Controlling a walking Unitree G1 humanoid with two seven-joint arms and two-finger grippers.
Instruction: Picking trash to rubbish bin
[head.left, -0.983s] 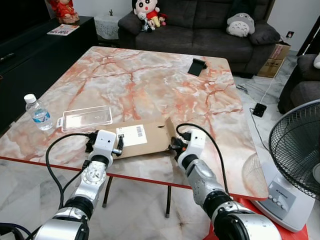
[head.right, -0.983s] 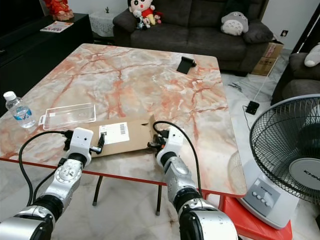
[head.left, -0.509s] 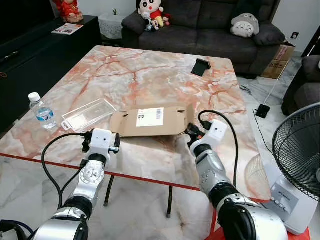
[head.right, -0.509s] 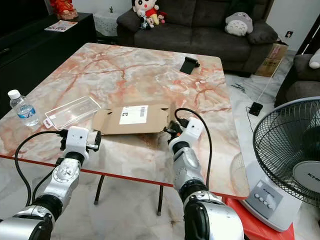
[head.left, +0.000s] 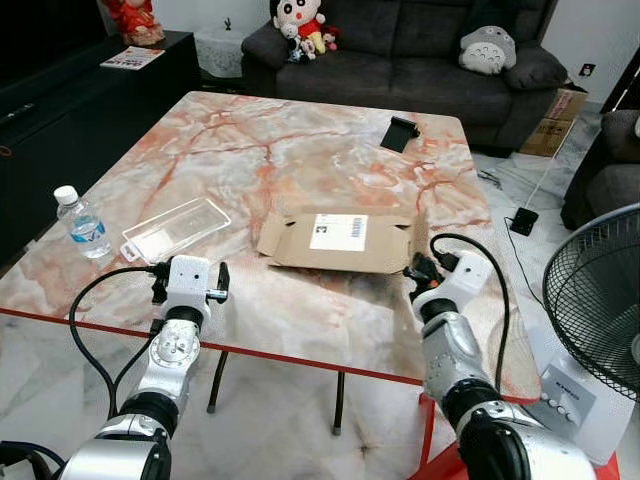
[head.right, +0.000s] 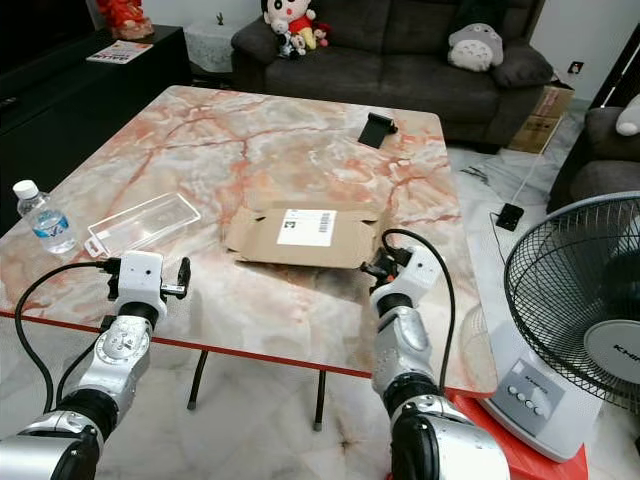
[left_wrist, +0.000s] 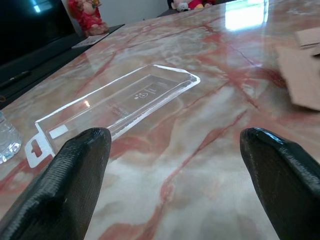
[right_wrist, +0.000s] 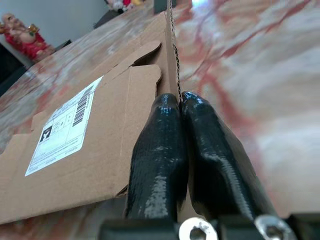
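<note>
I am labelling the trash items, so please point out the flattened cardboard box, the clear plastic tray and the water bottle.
flattened cardboard box (head.left: 340, 240), left eye view, on its white shipping label.
clear plastic tray (head.left: 178, 228), left eye view, on its flat middle.
water bottle (head.right: 44, 223), right eye view, on its label.

Flattened brown cardboard box (head.left: 340, 240) with a white barcode shipping label (head.left: 338, 231) on top lay on the pink-veined marble table (head.left: 300, 150), right edge pinched and lifted slightly off the surface. Clear flat plastic blister tray (head.left: 175, 228) lay well left of it, beside a small water bottle (head.left: 80, 222) standing upright.
</note>
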